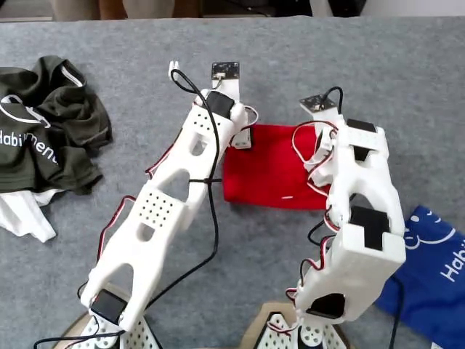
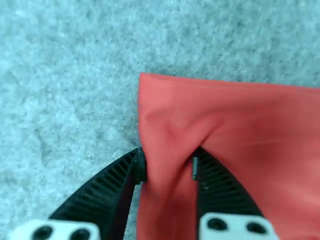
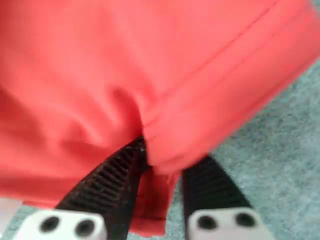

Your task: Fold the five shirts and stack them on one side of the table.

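At frame centre on the grey surface, the left tool and right tool each clamp an edge of the red shirt (a folded rectangle).

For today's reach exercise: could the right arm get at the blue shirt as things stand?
Probably not yet: the right hand is shut on the red shirt. The blue shirt lies close beside that arm's base with nothing between, so once freed it likely could.
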